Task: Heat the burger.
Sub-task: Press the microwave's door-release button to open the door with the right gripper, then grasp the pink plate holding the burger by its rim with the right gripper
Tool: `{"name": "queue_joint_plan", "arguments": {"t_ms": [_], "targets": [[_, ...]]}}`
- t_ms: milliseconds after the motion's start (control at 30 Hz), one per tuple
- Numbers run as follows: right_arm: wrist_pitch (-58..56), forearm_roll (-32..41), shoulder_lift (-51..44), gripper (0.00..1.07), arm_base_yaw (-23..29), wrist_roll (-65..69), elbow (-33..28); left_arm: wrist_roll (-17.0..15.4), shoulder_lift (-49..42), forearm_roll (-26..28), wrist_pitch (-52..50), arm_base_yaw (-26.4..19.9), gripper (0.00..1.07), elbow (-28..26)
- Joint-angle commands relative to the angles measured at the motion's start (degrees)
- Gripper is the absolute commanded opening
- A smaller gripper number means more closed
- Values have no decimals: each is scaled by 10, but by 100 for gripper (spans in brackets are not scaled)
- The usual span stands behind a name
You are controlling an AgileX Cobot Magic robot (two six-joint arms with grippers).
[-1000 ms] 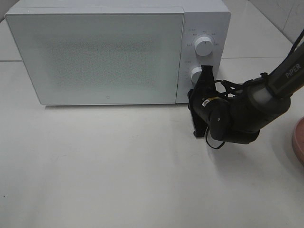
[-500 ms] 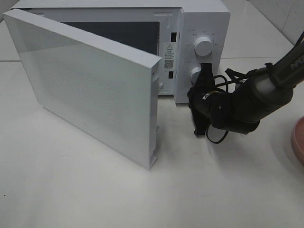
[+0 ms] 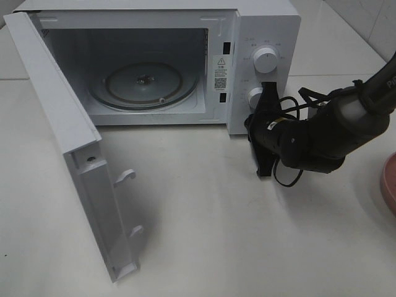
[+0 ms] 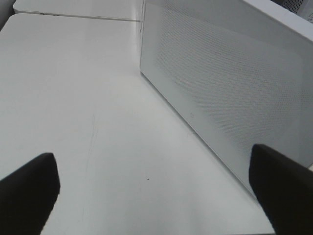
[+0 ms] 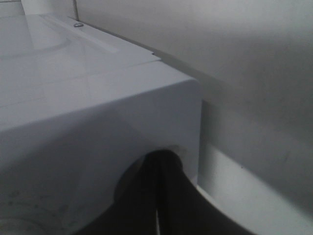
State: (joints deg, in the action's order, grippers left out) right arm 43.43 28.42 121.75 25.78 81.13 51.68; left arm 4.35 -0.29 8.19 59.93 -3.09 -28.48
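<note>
The burger is out of view in every frame. The white microwave stands at the back with its door swung wide open to the left, showing the bare glass turntable. My right gripper is shut with nothing in it, its tips against the control panel beside the lower knob. In the right wrist view the shut fingers press against a white edge of the microwave. My left gripper stands open over the table, facing the outer face of the door; it does not show in the high view.
A pink plate peeks in at the right edge of the table. The upper knob sits above the lower one. The open door reaches far out over the front left of the white table.
The microwave door went from closed to half open to fully open, swinging out to the left. My right gripper stayed by the lower knob, its arm shifting only slightly.
</note>
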Motion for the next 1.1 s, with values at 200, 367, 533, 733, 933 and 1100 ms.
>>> {"name": "queue_joint_plan", "arguments": {"t_ms": [200, 367, 533, 733, 933, 1100], "targets": [[78, -14, -32, 0, 2, 18, -29, 0, -11, 1, -6, -1, 98, 2], [71, -7, -44, 0, 11, 18, -49, 0, -11, 1, -6, -1, 98, 2], [60, -13, -62, 0, 11, 14, -70, 0, -11, 1, -6, -1, 98, 2], [29, -20, -94, 0, 11, 6, -96, 0, -11, 1, -6, -1, 98, 2], [-2, -45, -140, 0, 11, -13, -129, 0, -11, 1, -6, -1, 98, 2], [-77, -87, -176, 1, 11, -57, -143, 0, -11, 1, -6, -1, 98, 2]]}}
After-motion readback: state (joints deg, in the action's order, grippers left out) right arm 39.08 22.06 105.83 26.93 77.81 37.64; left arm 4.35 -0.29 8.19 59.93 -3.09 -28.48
